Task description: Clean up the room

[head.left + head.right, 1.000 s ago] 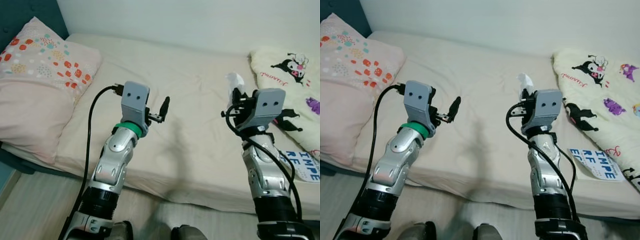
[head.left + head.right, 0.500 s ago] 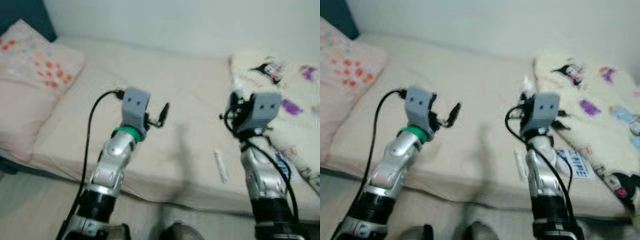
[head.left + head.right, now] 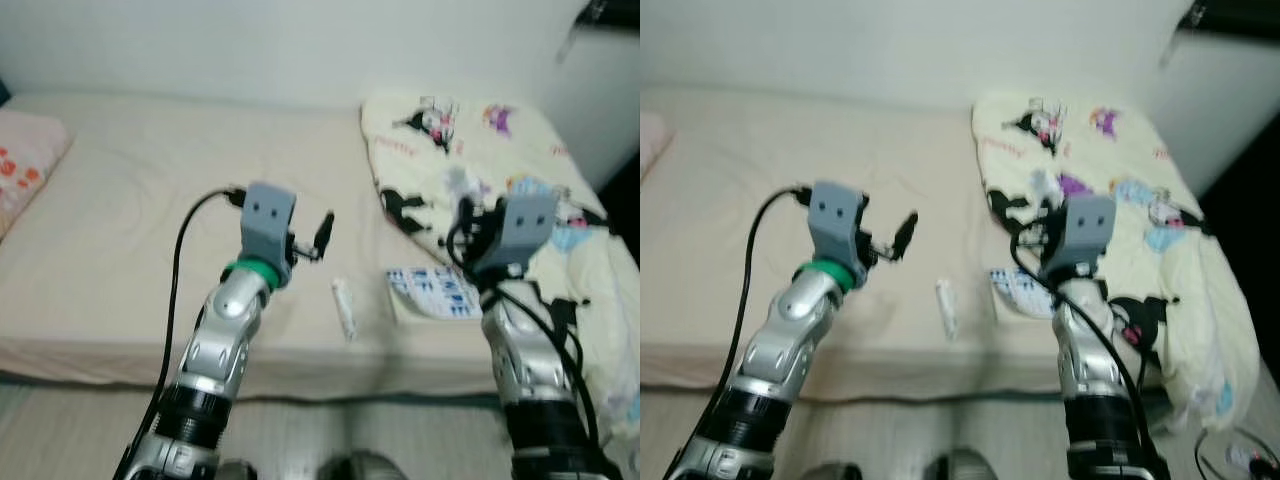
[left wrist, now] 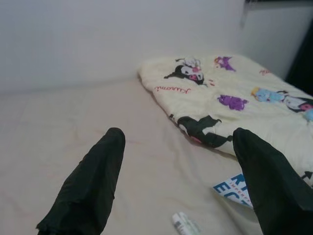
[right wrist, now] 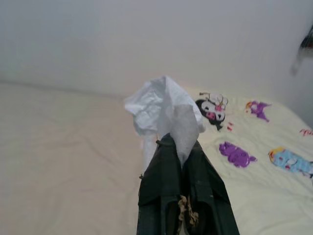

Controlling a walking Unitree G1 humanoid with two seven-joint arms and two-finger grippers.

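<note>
While right gripper (image 5: pixel 178 161) fingers clench crumpled white tissue (image 5: pixel 164 112) above bed (image 3: pixel 120 220), left gripper (image 4: pixel 178 181) fingers spread, empty. Judged early: tissue collected, not yet binned. Left on bed: small white tube (image 3: pixel 344 307), printed booklet (image 3: pixel 432 293), cartoon-print blanket (image 3: pixel 470 160).

Tube (image 3: pixel 344 306) left of booklet (image 3: pixel 432 293), blanket (image 3: pixel 480 170) behind, on bed (image 3: pixel 130 220).

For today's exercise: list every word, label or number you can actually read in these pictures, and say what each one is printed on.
Red script word on the blanket, beside the cartoon figure: too blurred to read for sure.
Large blue letters on the white booklet: blurred in the head views; the left wrist view cuts them off, a partial "R" over "EC".
Label on the small white tube: too small to read.
</note>
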